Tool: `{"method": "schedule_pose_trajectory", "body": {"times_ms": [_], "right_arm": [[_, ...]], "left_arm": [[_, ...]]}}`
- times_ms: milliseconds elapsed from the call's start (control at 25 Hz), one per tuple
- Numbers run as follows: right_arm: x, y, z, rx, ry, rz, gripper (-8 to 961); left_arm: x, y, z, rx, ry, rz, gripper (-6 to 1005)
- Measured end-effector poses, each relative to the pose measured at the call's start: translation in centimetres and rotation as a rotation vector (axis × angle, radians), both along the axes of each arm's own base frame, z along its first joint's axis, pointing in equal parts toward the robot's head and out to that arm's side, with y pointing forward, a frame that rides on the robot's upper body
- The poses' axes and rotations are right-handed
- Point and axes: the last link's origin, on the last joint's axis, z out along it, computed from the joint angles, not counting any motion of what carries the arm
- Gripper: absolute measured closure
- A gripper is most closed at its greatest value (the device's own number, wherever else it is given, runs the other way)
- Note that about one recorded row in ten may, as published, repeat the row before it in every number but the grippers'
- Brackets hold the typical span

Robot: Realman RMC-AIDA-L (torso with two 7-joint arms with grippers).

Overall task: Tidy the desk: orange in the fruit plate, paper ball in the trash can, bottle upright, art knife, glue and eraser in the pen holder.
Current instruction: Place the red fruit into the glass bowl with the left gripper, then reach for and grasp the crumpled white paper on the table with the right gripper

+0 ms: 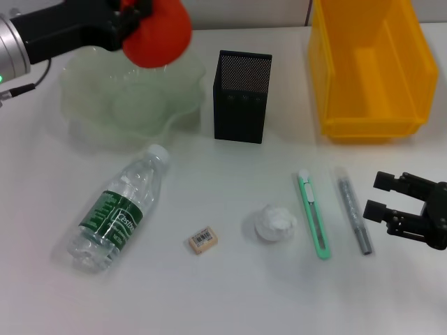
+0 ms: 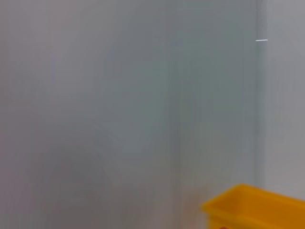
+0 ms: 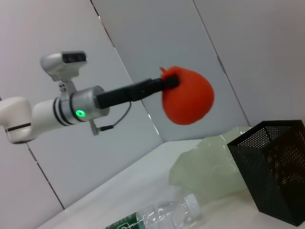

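Left gripper (image 1: 136,17): I hold it clenched on the orange (image 1: 157,31), above the fruit plate (image 1: 91,105) at the far-left corner, for dropping.
Right gripper (image 1: 384,199): released, idle at the near-right edge.

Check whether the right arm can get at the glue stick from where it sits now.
Probably yes. The right gripper sits beside the glue stick with jaws open, bare table between them; the knife lies on its far side.

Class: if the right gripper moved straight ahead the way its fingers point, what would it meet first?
Probably the glue: the open right gripper points at it across the desk, with the knife beyond; its height is unclear.
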Motion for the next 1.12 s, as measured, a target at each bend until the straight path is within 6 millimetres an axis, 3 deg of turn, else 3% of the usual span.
{"method": "schedule_pose_trajectory", "body": {"times_ms": [120,360,560,800,880,920,1000,1120], "right_arm": [[-0.1,0.2,-0.1,-0.002,0.0,0.003,166],[-0.4,0.4,-0.5,-0.009,0.01,0.003,166],[-0.5,0.5,-0.3,-0.007,0.015,0.002,166],[-1.8,2.3,0.6,-0.034,0.033,0.02,166],[-2.7,3.4,1.7,-0.063,0.029,0.025,165],[-3.3,4.0,2.5,-0.09,0.025,0.02,165],[-4.7,5.1,4.4,-0.145,-0.009,0.025,165],[-7.8,6.5,7.0,-0.218,-0.127,0.047,167]], "left_arm": [[-1.5,1.0,0.0,0.076,-0.019,0.108,867],[-3.0,1.1,0.1,0.108,-0.124,0.201,712],[-2.3,-2.1,0.0,-0.019,-0.211,0.069,572],[-1.5,-5.5,0.3,-0.182,-0.245,-0.095,361],[-1.5,-7.6,0.2,-0.322,-0.202,-0.196,284],[-1.5,-7.6,0.2,-0.322,-0.202,-0.196,261],[-2.0,-10.5,-0.6,-0.505,-0.109,-0.306,214],[-2.6,-11.3,-1.3,-0.565,-0.066,-0.296,167]]}}
